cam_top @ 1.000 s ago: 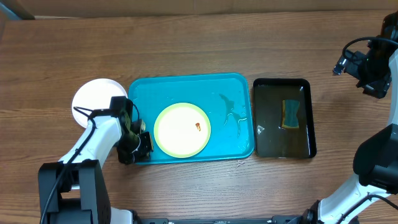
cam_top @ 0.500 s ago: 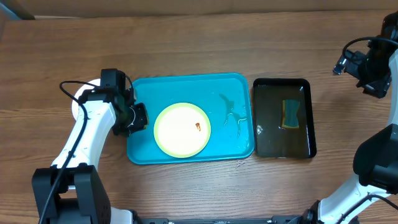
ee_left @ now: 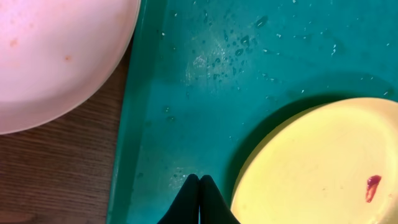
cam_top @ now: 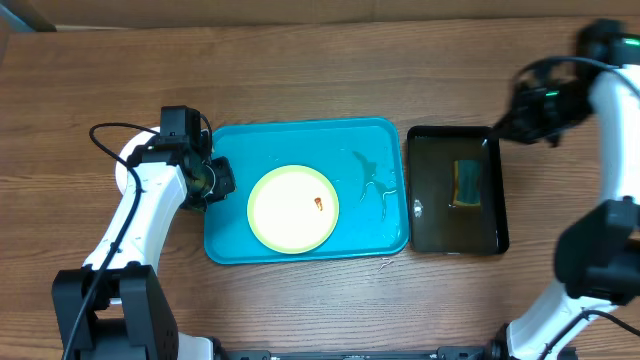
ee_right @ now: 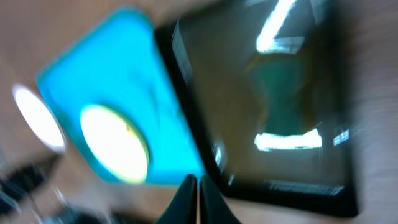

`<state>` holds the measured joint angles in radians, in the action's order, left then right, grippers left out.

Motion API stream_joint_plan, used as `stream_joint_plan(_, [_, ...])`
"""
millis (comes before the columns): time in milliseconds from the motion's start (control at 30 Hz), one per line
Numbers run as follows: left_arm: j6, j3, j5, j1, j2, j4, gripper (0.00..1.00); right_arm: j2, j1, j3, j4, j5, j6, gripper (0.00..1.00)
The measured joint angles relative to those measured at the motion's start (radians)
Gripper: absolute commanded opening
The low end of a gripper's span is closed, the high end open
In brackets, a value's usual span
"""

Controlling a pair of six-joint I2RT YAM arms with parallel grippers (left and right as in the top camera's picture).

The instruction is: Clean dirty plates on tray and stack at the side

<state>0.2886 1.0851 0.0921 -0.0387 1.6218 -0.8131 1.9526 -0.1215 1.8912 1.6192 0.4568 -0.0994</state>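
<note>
One pale yellow-green dirty plate [cam_top: 293, 208] lies in the turquoise tray [cam_top: 375, 140], with an orange-brown smear [cam_top: 318, 203] right of its centre. A white plate [cam_top: 124, 168] rests on the table left of the tray, mostly under my left arm. My left gripper [cam_top: 226, 181] hangs shut and empty over the tray's left edge. In the left wrist view, the left gripper [ee_left: 199, 180] is just left of the yellow plate [ee_left: 323, 168], and the white plate [ee_left: 56, 56] shows at top left. My right gripper [cam_top: 504, 128], shut and empty, hovers at the black tray's back right corner.
A black tray [cam_top: 492, 232] of water stands right of the turquoise one, with a yellow-green sponge [cam_top: 466, 184] in it. Water droplets and a wet streak [cam_top: 372, 182] lie on the turquoise tray's right half. The right wrist view is motion-blurred.
My left gripper went from the tray's front left corner back to its left edge. The right arm swung left toward the black tray, and its jaws closed.
</note>
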Motion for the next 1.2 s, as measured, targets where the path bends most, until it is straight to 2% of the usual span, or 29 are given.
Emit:
stream_joint_plan(133, [-0.011, -0.019, 0.000, 0.000, 0.000, 0.013, 0.04, 0.000, 0.228, -0.019, 0.049, -0.051, 0.006, 0.04])
stream_joint_plan(300, [-0.015, -0.020, 0.000, 0.000, 0.000, 0.015, 0.04, 0.000, 0.487, -0.131, -0.054, -0.161, -0.106, 0.04])
stream_joint_plan(500, [-0.024, -0.021, 0.000, 0.000, 0.000, 0.017, 0.04, -0.001, 0.637, -0.290, -0.198, -0.285, -0.255, 0.04])
stream_joint_plan(800, [-0.027, -0.021, 0.001, 0.000, 0.000, 0.017, 0.04, -0.001, 0.687, -0.539, -0.449, -0.360, -0.341, 0.04])
stream_joint_plan(967, [-0.029, -0.021, 0.000, 0.000, 0.000, 0.017, 0.04, -0.001, 0.688, -0.612, -0.466, -0.365, -0.360, 0.04])
stream_joint_plan(1200, [-0.030, -0.021, 0.000, 0.000, 0.000, 0.017, 0.04, -0.001, 0.734, -0.624, -0.423, -0.368, -0.390, 0.04])
